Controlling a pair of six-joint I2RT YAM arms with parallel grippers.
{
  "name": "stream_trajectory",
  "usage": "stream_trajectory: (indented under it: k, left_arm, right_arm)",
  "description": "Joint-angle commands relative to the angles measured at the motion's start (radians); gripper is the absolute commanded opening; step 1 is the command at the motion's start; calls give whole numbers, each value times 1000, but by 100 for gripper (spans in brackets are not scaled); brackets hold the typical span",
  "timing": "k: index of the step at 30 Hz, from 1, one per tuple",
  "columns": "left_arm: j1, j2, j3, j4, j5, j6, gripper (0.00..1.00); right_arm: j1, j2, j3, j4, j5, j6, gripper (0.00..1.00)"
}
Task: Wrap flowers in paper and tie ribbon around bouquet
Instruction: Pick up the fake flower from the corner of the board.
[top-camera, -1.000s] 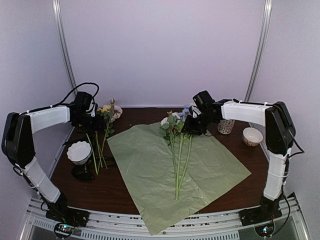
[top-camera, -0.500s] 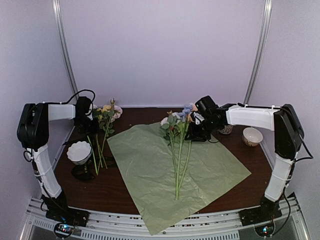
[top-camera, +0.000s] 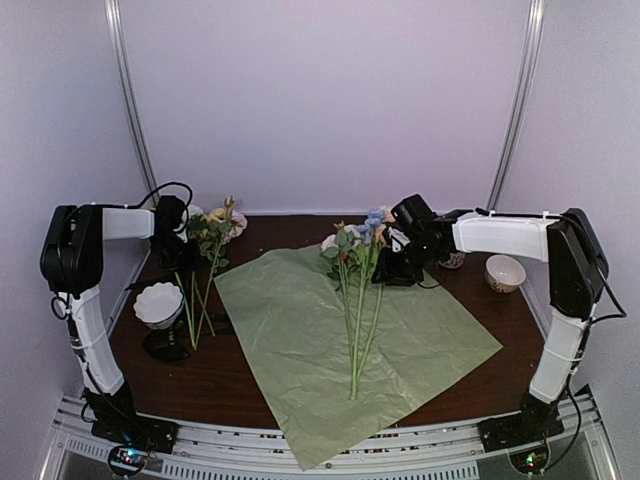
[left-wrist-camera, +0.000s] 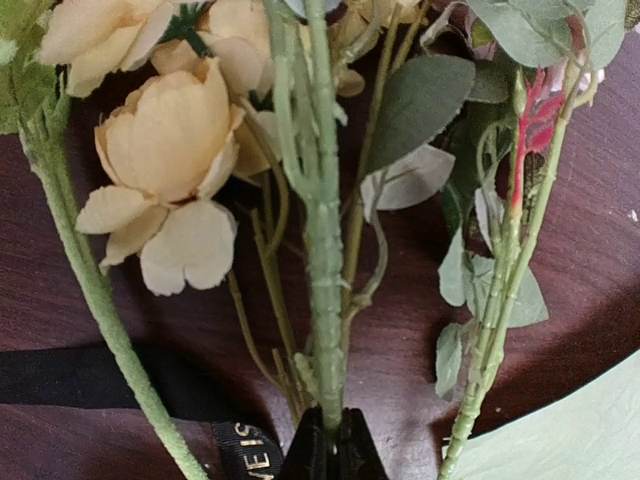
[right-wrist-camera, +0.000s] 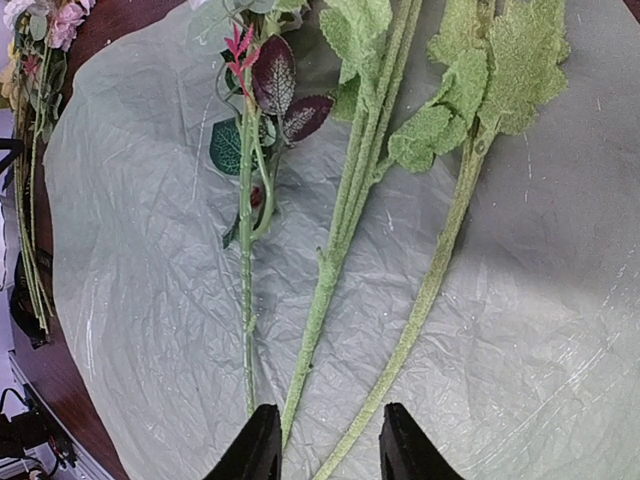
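A second bunch of flowers with peach blossoms lies at the table's back left. My left gripper is in among them, its black jaws shut on a thick green stem. Under that stem runs the black ribbon with pale lettering. The pale green paper lies spread in the middle with three long-stemmed flowers on it. Above their upper stems hovers my right gripper, open, with two fuzzy stems on the paper below the gap.
A white bowl on a dark stand sits at the left edge, beside the loose stems. A patterned cup and a small cream bowl stand at the back right. A corner of the paper overhangs the table's front edge.
My left arm has swung in toward the left bunch and its jaws have shut on a stem. The right gripper shifted a little sideways over the stems, and is still moving slowly.
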Motion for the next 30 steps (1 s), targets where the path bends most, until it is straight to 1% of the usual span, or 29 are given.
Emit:
stream_trajectory:
  k: [1, 6, 11, 15, 18, 19, 20, 22, 25, 27, 30]
  left_arm:
    - [9, -24, -6, 27, -6, -6, 0]
    - [10, -154, -73, 105, -13, -37, 0]
    - [10, -353, -174, 236, 26, -51, 0]
    - [9, -516, -257, 336, 63, -59, 0]
    - [9, -581, -251, 309, 61, -37, 0]
    - [8, -601, -254, 309, 81, -30, 0]
    - [3, -642, -269, 337, 140, -25, 0]
    - [-39, -716, -304, 422, 205, 3, 0]
    - [-161, -805, -324, 511, 307, 82, 0]
    - [-251, -842, -333, 578, 386, 113, 0]
    - [-377, -878, -360, 710, 504, 115, 0]
  right_arm:
    - [4, -43, -14, 12, 5, -18, 36]
    - [4, -58, -15, 8, 5, -18, 36]
    - [6, -102, -14, 22, -16, -27, 36]
    - [10, -149, -14, 68, -62, -35, 36]
    - [12, -180, 0, 80, -73, -36, 36]
    - [14, -189, 7, 85, -88, -40, 36]
    - [17, -203, 7, 99, -104, -42, 36]
    - [27, -235, 3, 155, -154, -46, 35]
    - [63, -290, 18, 262, -232, -53, 35]
    - [113, -318, 38, 363, -280, -69, 35]
    - [196, -342, 77, 490, -310, -88, 35]
